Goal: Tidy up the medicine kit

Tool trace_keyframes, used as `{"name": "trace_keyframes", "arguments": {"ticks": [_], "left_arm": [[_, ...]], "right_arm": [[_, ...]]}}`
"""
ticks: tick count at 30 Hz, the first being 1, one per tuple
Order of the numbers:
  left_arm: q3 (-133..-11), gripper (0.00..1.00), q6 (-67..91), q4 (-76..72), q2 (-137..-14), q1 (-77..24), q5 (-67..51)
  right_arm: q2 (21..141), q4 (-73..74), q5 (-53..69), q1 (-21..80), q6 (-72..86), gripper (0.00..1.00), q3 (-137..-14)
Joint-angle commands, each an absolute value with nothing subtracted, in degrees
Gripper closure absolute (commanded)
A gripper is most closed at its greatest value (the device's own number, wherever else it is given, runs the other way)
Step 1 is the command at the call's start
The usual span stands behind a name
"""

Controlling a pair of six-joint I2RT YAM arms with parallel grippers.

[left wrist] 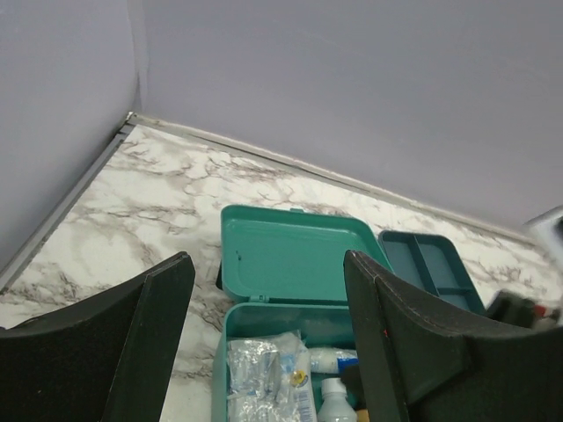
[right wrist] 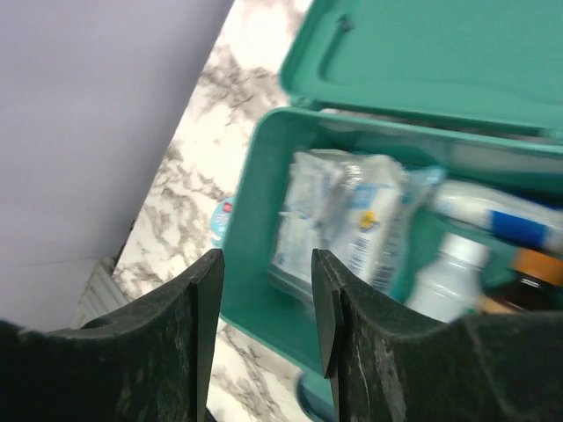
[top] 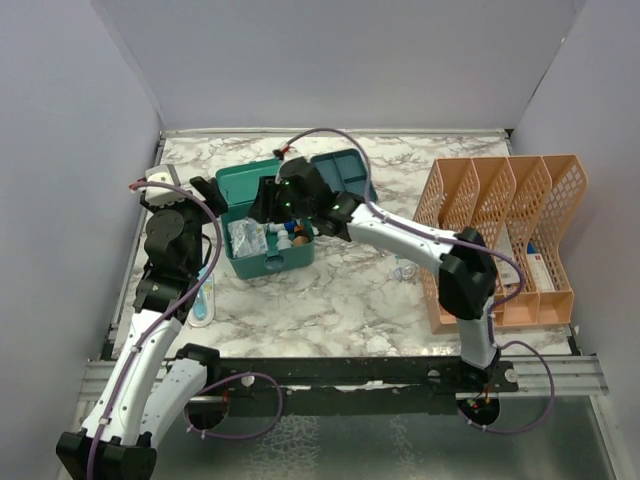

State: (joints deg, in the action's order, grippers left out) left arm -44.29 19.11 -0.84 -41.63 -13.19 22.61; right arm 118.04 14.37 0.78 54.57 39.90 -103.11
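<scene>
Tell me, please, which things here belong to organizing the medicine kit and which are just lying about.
Belonging to the job:
medicine kit, lid open
insert tray, on the table beside the lid
clear packets and white bottle, inside the kit

Just lying about:
orange mesh file rack, on the right side of the table

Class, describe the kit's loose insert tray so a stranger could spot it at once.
Start at the marble table and find the open teal medicine kit left of the orange mesh file rack. Beside the kit's open lid lies the insert tray: shallow, darker blue-teal, split by dividers, unlike the deeper, filled kit.
</scene>
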Motion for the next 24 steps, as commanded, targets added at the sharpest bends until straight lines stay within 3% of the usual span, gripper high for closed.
{"name": "trace_keyframes", "arguments": {"ticks": [1,7,15,24], "left_arm": [[-45.36,0.28,14.2,-3.53,-42.29,-13.04,12.08],[-47.68,0.27,7.88,-0.93,-43.42,-13.07,8.73],[-48.56,0.27,10.65,0.9,-45.1,-13.09,9.21],[-48.44,0.27,15.1,-0.12,-47.36,-13.06,5.48]], "right_arm": [[106.36,10.48,-8.18,51.38,32.22,0.54,-93.61],[101.35,16.37,-21.6,47.69,23.93,0.49,-87.36],[109.29,22.18,-21.2,39.96,23.07,0.49,-88.08],[123.41,26.13,-18.05,35.17,20.17,0.45,-100.34]]}}
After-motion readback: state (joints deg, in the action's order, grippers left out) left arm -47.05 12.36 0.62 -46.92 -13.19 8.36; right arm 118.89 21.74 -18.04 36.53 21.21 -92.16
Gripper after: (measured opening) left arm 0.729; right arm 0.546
